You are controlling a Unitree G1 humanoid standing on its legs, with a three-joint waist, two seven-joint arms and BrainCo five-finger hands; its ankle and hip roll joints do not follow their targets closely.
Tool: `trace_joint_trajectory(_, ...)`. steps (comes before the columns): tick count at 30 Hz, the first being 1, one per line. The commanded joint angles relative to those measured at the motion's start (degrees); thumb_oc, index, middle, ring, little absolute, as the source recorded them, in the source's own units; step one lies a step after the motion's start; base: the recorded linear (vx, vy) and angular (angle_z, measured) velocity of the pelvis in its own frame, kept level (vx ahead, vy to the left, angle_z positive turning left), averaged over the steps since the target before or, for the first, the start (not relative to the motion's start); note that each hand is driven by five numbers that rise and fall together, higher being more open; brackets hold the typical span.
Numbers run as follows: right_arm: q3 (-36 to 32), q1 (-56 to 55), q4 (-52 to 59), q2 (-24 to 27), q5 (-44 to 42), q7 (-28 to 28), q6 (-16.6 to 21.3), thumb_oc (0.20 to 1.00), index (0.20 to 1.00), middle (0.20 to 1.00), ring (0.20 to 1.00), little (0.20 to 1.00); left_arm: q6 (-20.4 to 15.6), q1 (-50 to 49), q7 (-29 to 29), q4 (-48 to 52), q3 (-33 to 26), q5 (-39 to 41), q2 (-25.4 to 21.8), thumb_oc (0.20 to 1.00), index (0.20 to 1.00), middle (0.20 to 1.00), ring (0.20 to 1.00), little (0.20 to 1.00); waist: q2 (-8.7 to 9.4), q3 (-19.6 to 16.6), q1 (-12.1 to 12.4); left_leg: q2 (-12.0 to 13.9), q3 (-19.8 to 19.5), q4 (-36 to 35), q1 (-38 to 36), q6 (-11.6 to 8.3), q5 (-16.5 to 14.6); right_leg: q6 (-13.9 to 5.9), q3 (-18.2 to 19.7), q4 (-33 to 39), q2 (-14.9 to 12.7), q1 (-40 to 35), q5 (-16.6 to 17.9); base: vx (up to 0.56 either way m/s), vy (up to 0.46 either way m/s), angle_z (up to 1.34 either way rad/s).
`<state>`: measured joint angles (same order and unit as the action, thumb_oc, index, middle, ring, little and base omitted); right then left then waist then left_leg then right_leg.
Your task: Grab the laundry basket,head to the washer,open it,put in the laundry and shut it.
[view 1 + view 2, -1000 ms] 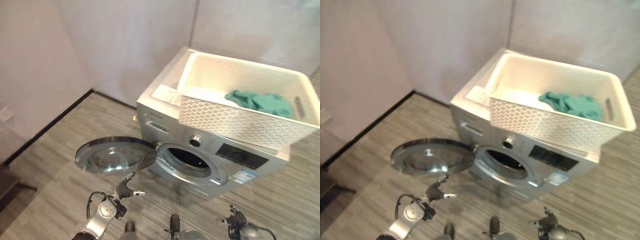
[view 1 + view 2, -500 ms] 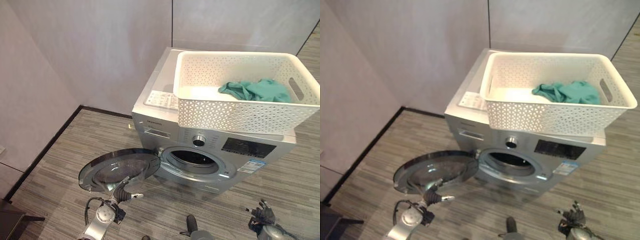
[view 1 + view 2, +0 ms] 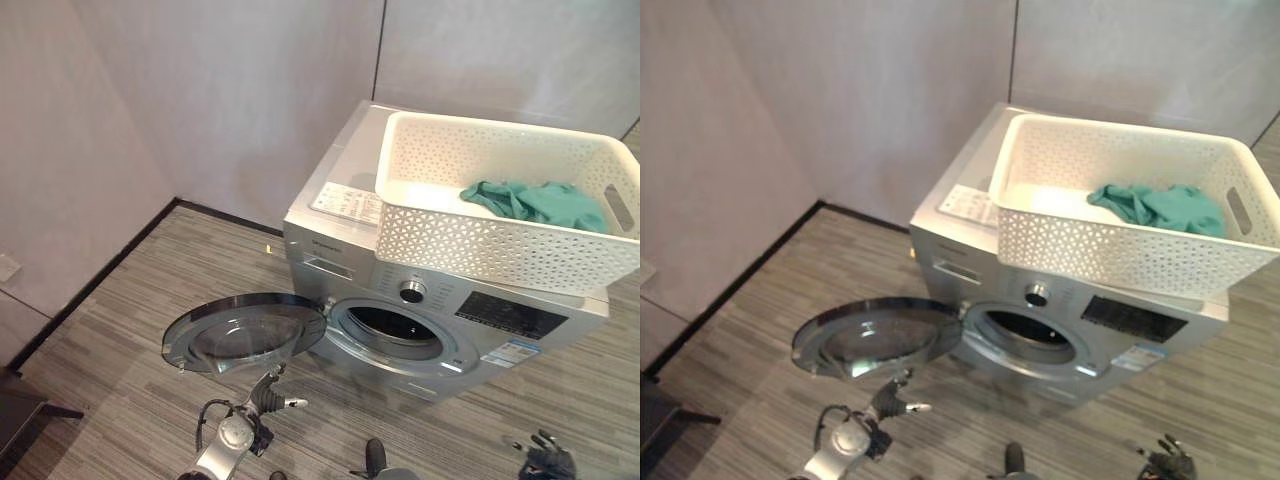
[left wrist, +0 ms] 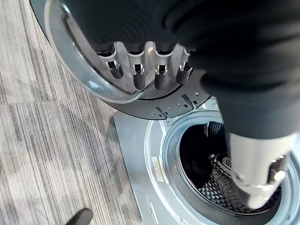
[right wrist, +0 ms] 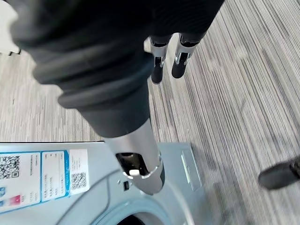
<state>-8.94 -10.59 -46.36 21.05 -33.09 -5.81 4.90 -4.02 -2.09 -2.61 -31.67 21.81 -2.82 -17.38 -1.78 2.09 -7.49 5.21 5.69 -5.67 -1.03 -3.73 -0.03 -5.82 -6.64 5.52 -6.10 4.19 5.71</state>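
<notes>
left eye view: teal laundry lies bunched in the right half of the white laundry basket, and the basket sits on top of the silver washer, up above both hands. washer door is already swung fully open to the robot's left, standing upright over the striped floor, hinge side at the drum opening. drum is dark and looks empty.

key relation: the laundry is up and to the right of the drum, nearer the robot's right side. right hand hangs low at the bottom right, well below the basket and well apart from it; in its wrist view the fingers hang straight over the floor, holding nothing. left hand is low in front of the door, just under its near rim; left wrist view shows its fingers straight and relaxed just beside the door rim, empty, with the thumb in front of the drum.

judgement: door step done, loading not yet started. right hand looks the better placed to go up and over the basket's front wall for the cloth, then down and left into the drum. the cloth is soft, with no clear long axis, so a pinch from above should do.
</notes>
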Motion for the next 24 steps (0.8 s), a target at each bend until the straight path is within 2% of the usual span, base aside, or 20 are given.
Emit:
trace_joint_trajectory(1,-1.81,2.94,-2.09,1.52,2.03,1.24,1.79,1.0,1.0,1.0,1.0,1.0,-1.47,4.17,-0.1,-1.12,-2.13,-0.23,-1.9,1.0,1.0,1.0,1.0,1.0,2.2,0.15,-0.29,1.26,-0.97,0.67,-2.52,-0.4,-4.22,-5.16,2.4,-0.52,-5.45,-1.34,-2.32,0.0,0.0,0.0)
trace_joint_trajectory(2,-21.04,-0.71,13.69,13.71,-7.78,2.85,3.63,1.0,1.0,1.0,1.0,1.0,-1.38,2.86,-1.02,-2.01,-4.58,-1.28,-2.92,1.0,1.0,1.0,1.0,1.0,2.31,-0.13,-1.43,1.32,-1.02,0.67,-2.61,-0.5,-4.44,-5.37,2.42,-0.52,-5.46,-1.32,-2.41,0.0,0.0,0.0)
trace_joint_trajectory(24,-21.12,-0.8,13.75,13.7,-7.77,2.85,3.6,1.0,1.0,1.0,1.0,1.0,-1.38,2.87,-1.04,-2.03,-4.51,-1.28,-2.89,1.0,1.0,1.0,1.0,1.0,2.26,-0.19,-1.32,1.36,-0.97,0.67,-2.61,-0.51,-4.49,-5.36,2.47,-0.52,-5.42,-1.27,-2.42,0.0,0.0,0.0)
